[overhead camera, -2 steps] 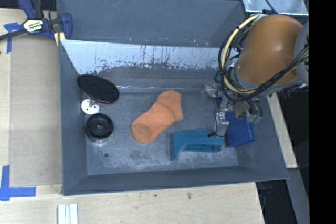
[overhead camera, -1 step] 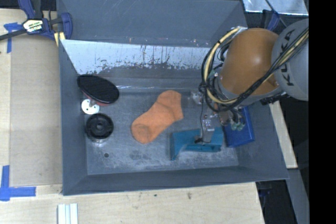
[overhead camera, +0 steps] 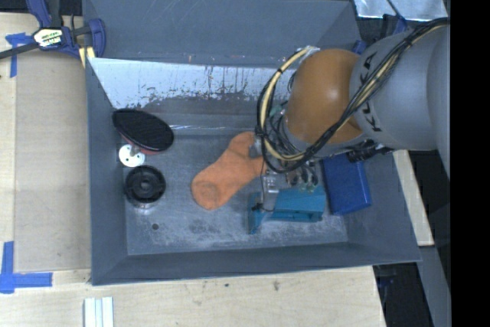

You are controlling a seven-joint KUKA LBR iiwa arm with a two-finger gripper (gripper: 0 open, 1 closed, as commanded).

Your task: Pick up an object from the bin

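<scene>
Camera view: end effector (overhead camera: 285,188) is low in the bin (overhead camera: 230,34), right over a teal block (overhead camera: 297,207) that lies flat on the bin floor. Whether it's open or closed on anything, can't tell: the wrist's orange cover (overhead camera: 325,99) and cables (overhead camera: 269,135) mask the business end from above.

- Teal block: directly beneath the end effector, one end poking out just past it on the camera-left side. Likeliest candidate for the pick, judging by position alone.
- Dark blue box (overhead camera: 346,184): just beside the end effector on the arm side, touching or nearly touching the teal block. A tight neighbour, so it could get dragged along.
- Orange cloth (overhead camera: 226,176): soft roll, just beside the end effector on the side away from the arm, its upper end tucked under the wrist. Could snag.
- Black oval pad (overhead camera: 143,130), small white piece (overhead camera: 130,157), black round cap (overhead camera: 144,184): well apart, far side from the arm, out of the way.

Judgement: the arm comes in steeply from above, probably because the block sits flat with clutter on both sides. Lift not yet evident; block looks to rest on the floor.
</scene>
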